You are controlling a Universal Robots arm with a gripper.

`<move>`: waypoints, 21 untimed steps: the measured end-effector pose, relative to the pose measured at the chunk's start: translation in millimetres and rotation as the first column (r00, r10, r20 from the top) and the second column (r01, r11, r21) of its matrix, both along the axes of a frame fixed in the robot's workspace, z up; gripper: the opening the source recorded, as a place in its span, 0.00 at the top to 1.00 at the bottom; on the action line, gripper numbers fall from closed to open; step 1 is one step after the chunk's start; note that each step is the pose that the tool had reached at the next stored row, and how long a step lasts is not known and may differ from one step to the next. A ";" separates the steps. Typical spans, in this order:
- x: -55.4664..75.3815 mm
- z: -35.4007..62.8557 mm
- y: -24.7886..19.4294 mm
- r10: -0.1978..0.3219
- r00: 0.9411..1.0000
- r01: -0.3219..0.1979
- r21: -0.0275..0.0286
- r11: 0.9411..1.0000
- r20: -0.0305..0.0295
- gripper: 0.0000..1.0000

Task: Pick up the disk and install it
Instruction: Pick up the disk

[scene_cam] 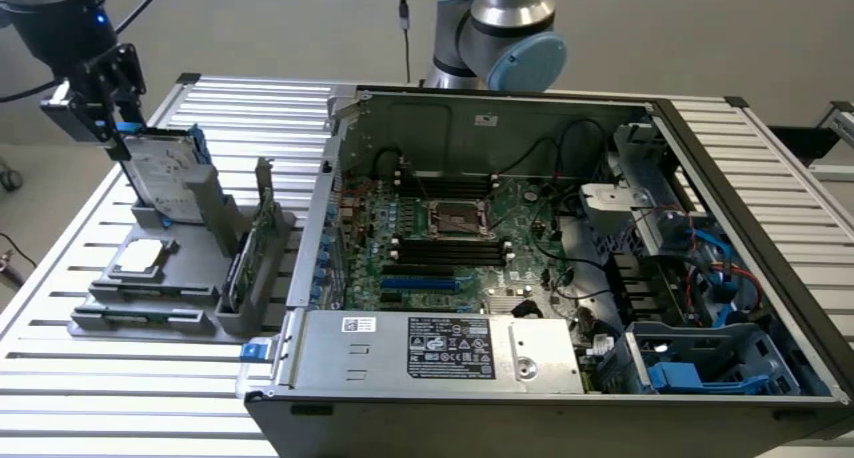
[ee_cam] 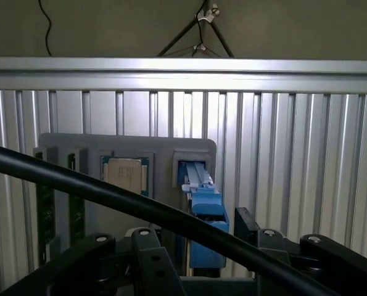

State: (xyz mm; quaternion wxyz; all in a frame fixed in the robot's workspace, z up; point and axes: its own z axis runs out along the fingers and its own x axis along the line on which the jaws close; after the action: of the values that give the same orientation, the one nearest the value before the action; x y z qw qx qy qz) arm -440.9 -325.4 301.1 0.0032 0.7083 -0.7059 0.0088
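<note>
Gripper (scene_cam: 110,128), jaws apart, over upright disk (scene_cam: 167,178); chip (scene_cam: 144,256), card (scene_cam: 254,253) alongside

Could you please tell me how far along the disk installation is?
Nothing is done yet: the disk stands upright in its grey holder. In hand: the open hand is at its top edge, not closed on it. Left: lifting it and installing it in the open computer case.

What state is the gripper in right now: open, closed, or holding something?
Gripper: open, holding nothing, its fingers at the top edge of the upright disk in its grey stand.
</note>
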 end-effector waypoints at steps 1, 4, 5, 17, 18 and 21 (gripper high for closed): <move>0.0 -0.6 0.3 0.000 1.000 0.000 0.000 1.000 0.000 0.44; 0.2 -2.2 1.4 0.000 1.000 0.000 0.000 1.000 -0.001 0.44; 0.4 -2.7 1.9 0.000 1.000 0.000 0.000 1.000 -0.001 0.44; 0.6 -11.4 3.5 -0.001 1.000 0.001 0.000 1.000 -0.004 0.44; 0.6 -11.8 3.6 -0.002 1.000 0.002 0.000 1.000 -0.005 0.44; 0.7 -12.5 3.5 -0.006 1.000 0.006 0.000 1.000 -0.006 0.44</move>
State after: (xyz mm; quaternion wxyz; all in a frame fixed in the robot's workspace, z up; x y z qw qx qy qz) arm -440.3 -321.9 288.6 0.0054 0.7062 -0.7080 0.0067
